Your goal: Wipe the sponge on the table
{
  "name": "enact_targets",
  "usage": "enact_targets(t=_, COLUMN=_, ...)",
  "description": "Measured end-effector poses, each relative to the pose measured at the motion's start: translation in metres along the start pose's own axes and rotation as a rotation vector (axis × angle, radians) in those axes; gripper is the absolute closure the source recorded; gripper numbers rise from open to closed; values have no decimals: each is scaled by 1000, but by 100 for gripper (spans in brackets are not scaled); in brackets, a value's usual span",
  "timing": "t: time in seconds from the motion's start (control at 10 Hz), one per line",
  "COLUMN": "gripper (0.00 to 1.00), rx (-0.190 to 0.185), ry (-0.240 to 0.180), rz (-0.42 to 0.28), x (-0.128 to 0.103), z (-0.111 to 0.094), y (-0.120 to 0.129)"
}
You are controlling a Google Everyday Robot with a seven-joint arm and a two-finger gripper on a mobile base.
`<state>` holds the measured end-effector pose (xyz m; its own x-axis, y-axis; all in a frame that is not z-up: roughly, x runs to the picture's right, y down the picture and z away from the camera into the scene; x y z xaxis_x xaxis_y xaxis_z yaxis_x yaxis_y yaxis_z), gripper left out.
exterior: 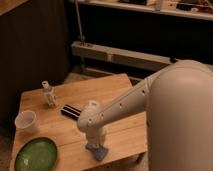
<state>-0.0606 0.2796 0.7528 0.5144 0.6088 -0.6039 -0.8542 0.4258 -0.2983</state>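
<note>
The blue sponge [97, 151] lies flat on the light wooden table [120, 90], near its front edge. My gripper [95, 141] points straight down onto the sponge, and its wrist covers part of the pad. The white arm reaches in from the right across the table top.
A black bar with a light stripe [73, 111] lies just behind the arm. A small white bottle [48, 94] stands at the back left. A white cup [26, 121] and a green plate [36, 155] sit at the front left. The table's front edge is close to the sponge.
</note>
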Motion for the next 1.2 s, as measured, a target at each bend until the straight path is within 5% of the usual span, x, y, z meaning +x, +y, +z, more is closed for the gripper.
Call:
enact_targets(t=0.4, gripper=100, rx=-15, ry=-32, rz=-22, x=-30, z=1, y=6)
enact_targets(t=0.9, gripper=100, rx=15, ry=-63, rz=56, x=-78, z=-4, y=-53)
enact_targets(t=1.2, gripper=100, rx=31, ry=-27, rz=146, x=-85, z=7, y=-85)
